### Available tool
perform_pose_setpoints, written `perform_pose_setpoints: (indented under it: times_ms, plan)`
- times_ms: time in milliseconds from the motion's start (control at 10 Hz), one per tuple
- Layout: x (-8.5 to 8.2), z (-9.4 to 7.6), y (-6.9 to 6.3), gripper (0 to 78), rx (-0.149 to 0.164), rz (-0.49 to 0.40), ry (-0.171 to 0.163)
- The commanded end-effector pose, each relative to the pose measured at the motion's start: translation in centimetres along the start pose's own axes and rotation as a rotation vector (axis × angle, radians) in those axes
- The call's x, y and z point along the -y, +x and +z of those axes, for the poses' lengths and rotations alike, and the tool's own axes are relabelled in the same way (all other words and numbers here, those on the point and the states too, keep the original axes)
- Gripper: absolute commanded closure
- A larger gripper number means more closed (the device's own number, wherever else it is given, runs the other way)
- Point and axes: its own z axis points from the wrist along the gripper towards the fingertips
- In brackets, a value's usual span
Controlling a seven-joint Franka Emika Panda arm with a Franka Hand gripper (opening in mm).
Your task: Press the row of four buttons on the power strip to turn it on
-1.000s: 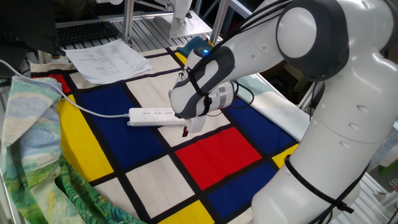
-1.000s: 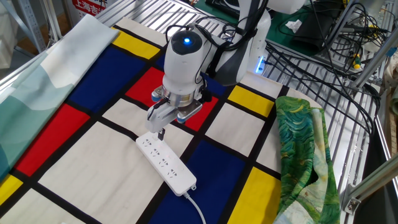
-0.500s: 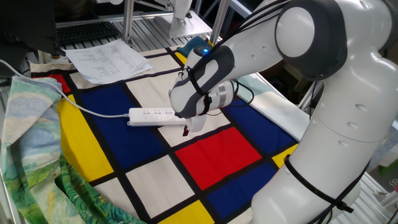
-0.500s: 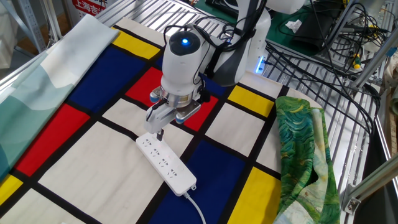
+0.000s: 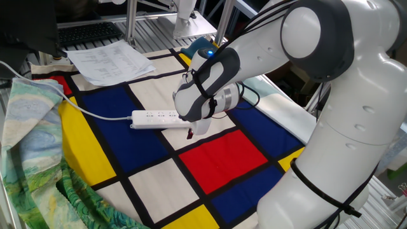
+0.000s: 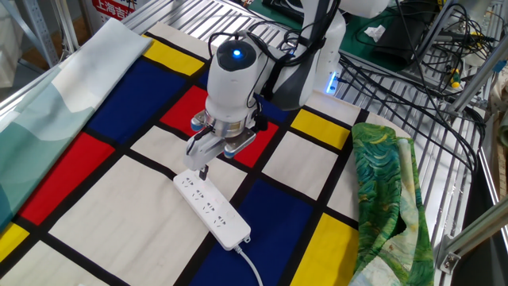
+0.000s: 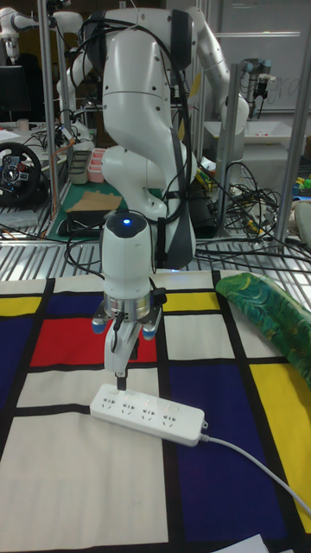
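The white robot arm's two-finger gripper (image 7: 118,377), its opening impossible to judge, points down at one end of the long white plastic power strip (image 6: 211,207), lying on a red, blue, yellow and white checked cloth (image 6: 95,214).

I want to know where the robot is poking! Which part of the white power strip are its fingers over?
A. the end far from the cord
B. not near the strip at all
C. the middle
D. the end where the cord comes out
A: in the tall fixed view the fingers point down at the power strip's end opposite the cord.
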Motion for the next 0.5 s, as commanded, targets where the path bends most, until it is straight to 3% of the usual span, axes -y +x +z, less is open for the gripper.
perform_pose_setpoints:
  times_ms: [100,300,500]
  plan:
    - [-0.09,-0.08,0.0,0.1,-0.006,0.039,0.009]
    - [-0.09,-0.08,0.0,0.1,-0.018,0.069,0.029]
    - [-0.09,-0.08,0.0,0.1,-0.01,0.096,0.033]
